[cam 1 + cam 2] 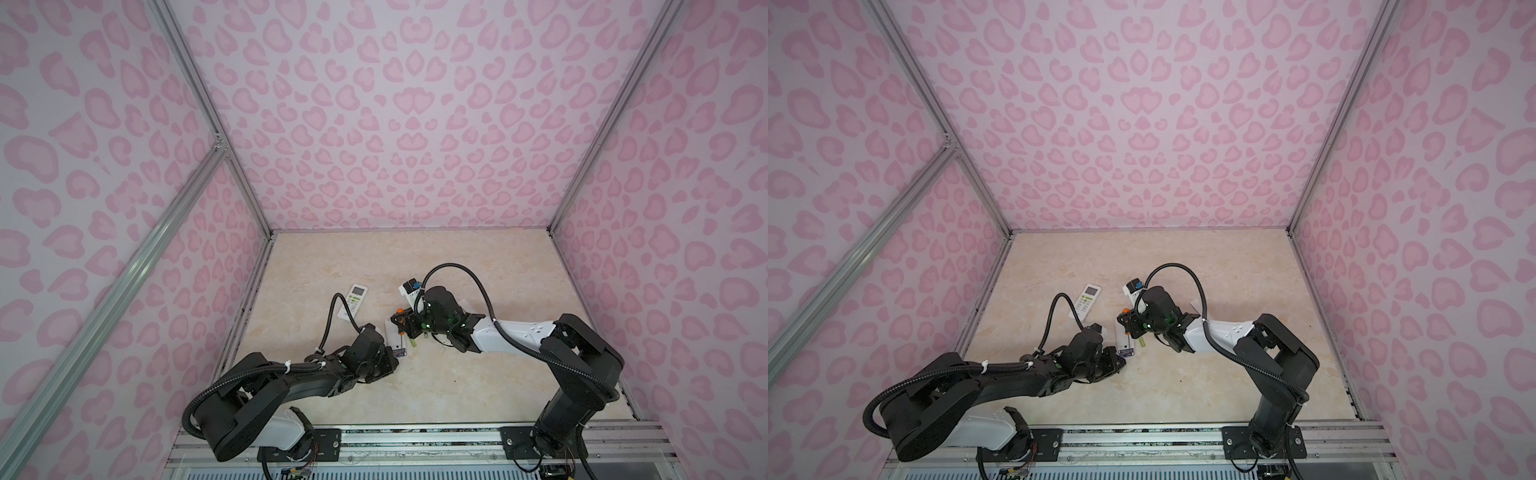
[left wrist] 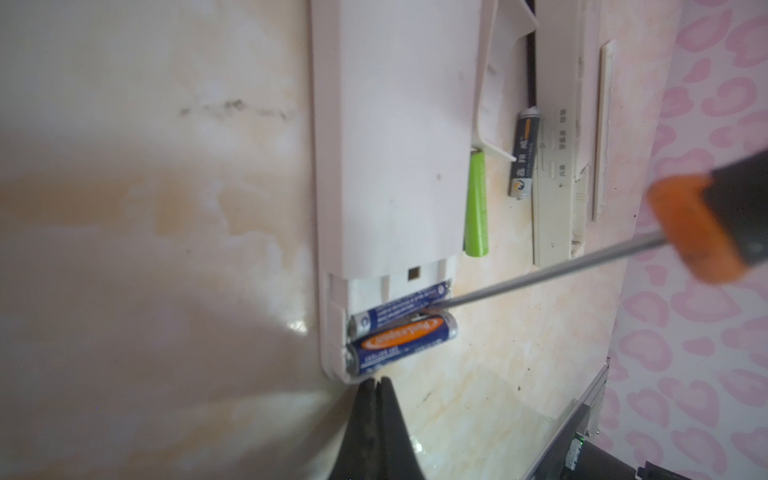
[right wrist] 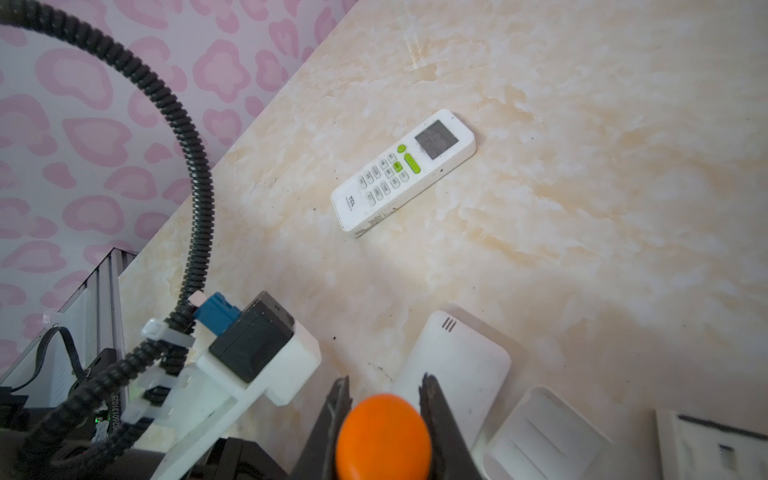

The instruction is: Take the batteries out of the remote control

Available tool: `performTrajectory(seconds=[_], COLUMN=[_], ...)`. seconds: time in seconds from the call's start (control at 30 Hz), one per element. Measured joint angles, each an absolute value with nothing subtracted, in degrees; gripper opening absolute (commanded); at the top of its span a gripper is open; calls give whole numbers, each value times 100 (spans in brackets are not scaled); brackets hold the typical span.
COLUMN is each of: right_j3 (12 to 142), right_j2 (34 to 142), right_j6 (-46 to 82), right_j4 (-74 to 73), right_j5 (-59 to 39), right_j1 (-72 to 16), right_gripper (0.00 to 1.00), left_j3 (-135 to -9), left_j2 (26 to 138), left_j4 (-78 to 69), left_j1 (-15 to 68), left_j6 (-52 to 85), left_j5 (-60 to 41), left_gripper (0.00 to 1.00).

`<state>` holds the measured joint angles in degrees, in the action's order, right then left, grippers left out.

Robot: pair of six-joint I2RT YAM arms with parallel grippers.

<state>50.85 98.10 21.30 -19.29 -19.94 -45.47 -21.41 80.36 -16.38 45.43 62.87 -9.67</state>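
white remote [image 2: 390,145], back up on the marbled table [image 2: 145,208], compartment open with two blue batteries [image 2: 403,338] inside. right gripper [image 3: 385,388] clamps the orange-ended screwdriver [image 2: 540,274], its tip wedged between those cells. left gripper [image 2: 376,380], jaws pressed together and empty, sits just beside the remote's open end. lime-green battery [image 2: 476,208] and black battery [image 2: 524,151] lie loose alongside.

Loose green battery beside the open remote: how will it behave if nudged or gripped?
Probably rolls sideways if nudged: the green battery is a smooth cylinder lying flat on the glossy table. The remote alongside would likely block it that way. Looks rigid; a pinch across it may slip.
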Motion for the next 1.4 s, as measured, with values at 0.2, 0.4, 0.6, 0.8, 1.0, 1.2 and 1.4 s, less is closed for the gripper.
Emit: performTrajectory(seconds=[0.2, 0.4, 0.6, 0.8, 1.0, 1.2, 1.4], right_j3=[5046, 5162, 5448, 5647, 5763, 5815, 5843], right_j2=[9841, 9924, 10040, 10095, 10119, 10077, 10064], right_j6=[2340, 2547, 2644, 2742, 2700, 2480, 2491], right_j4=[-2010, -1911, -1590, -1310, -1022, -735, -622], right_j5=[-1997, -2003, -2043, -2038, -1951, -1806, -1894], right_j1=[-4530, -4486, -4453, -4447, -4460, -4534, -4539], right_gripper=[0, 0, 0, 0, 0, 0, 0], left_j3=[-2143, -2152, -2154, -2152, -2152, -2152, -2152], left_j2=[8125, 8121, 8095, 8075, 8075, 8075, 8075], left_j4=[-1791, -1780, -1754, -1719, -1719, -1719, -1721], left_j1=[4543, 4545, 4545, 4545, 4543, 4543, 4536], left_j6=[6292, 6289, 6285, 6267, 6263, 6228, 6226], left_j5=[-934, -910, -873, -849, -838, -840, -840], left_gripper=[4, 4, 4, 4, 4, 4, 4])
